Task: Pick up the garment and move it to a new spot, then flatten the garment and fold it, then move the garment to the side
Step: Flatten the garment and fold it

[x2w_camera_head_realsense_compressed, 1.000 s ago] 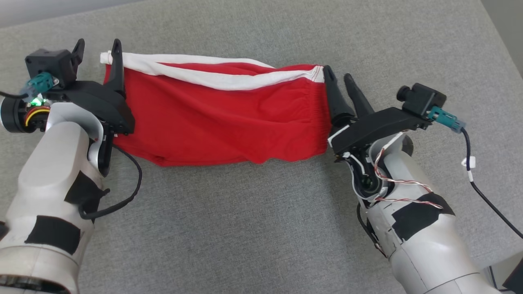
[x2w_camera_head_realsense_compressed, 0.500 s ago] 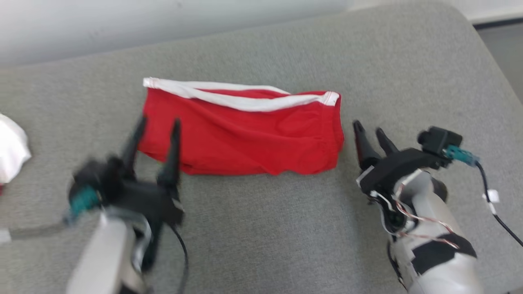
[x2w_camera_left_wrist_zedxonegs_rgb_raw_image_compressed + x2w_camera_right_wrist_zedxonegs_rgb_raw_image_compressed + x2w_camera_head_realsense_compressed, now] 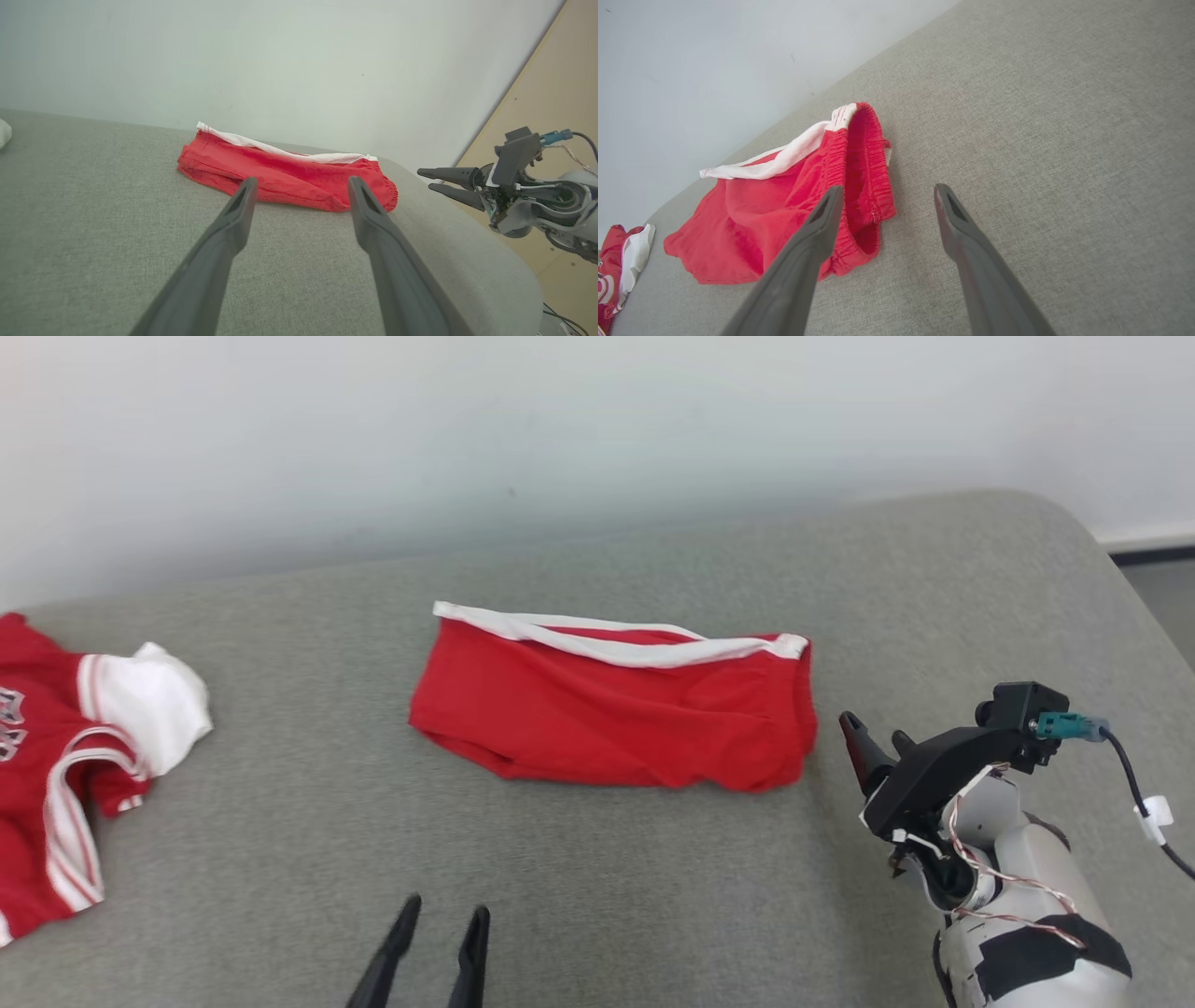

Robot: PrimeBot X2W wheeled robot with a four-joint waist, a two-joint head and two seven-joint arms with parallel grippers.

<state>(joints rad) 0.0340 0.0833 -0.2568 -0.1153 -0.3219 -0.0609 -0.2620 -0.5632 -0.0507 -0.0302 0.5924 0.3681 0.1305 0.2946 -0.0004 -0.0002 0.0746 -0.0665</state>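
The garment (image 3: 616,714) is a pair of red shorts with a white stripe, lying folded on the grey cushion (image 3: 597,896), with nothing holding it. My left gripper (image 3: 442,919) is open at the bottom edge of the head view, well short of the shorts (image 3: 280,170). My right gripper (image 3: 876,735) is open just to the right of the shorts' elastic waistband (image 3: 859,186), apart from it. In the left wrist view the right gripper (image 3: 427,179) hangs beyond the cushion's corner.
A second red and white garment (image 3: 65,747) lies crumpled at the cushion's left edge (image 3: 621,261). A pale wall (image 3: 560,429) runs behind the cushion. The cushion's rounded right corner (image 3: 1074,541) drops to a grey floor (image 3: 551,116).
Both grippers have let go of the shorts' top corners and drawn back toward me. The camera has tilted up, bringing the wall and the other garment into view. The shorts lie still.
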